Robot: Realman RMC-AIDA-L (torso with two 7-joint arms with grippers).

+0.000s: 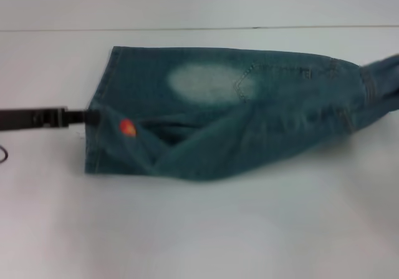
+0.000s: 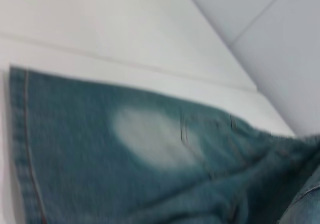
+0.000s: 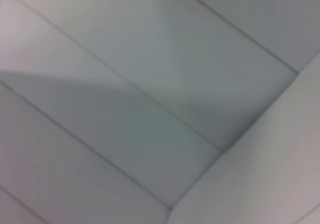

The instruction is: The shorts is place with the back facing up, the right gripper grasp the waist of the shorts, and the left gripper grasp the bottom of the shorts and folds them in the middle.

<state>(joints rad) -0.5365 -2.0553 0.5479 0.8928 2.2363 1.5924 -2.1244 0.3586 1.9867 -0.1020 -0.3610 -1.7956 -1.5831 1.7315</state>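
The shorts [image 1: 249, 117] lie stretched across the white table, with a pale faded patch [image 1: 209, 82] and a back pocket seam facing up. A small orange print [image 1: 127, 127] shows near the leg hem. My left gripper [image 1: 89, 117] reaches in from the left on a black arm and is shut on the bottom hem, and creases run out from that spot. The left wrist view shows the hem and the faded patch of the shorts [image 2: 145, 154] close up. The waist end [image 1: 377, 82] rises off the table at the right edge. The right gripper is out of view.
The white table [image 1: 199, 229] spreads out in front of the shorts, and a pale wall [image 1: 199, 4] stands behind it. The right wrist view shows only grey panelled surfaces [image 3: 150, 108].
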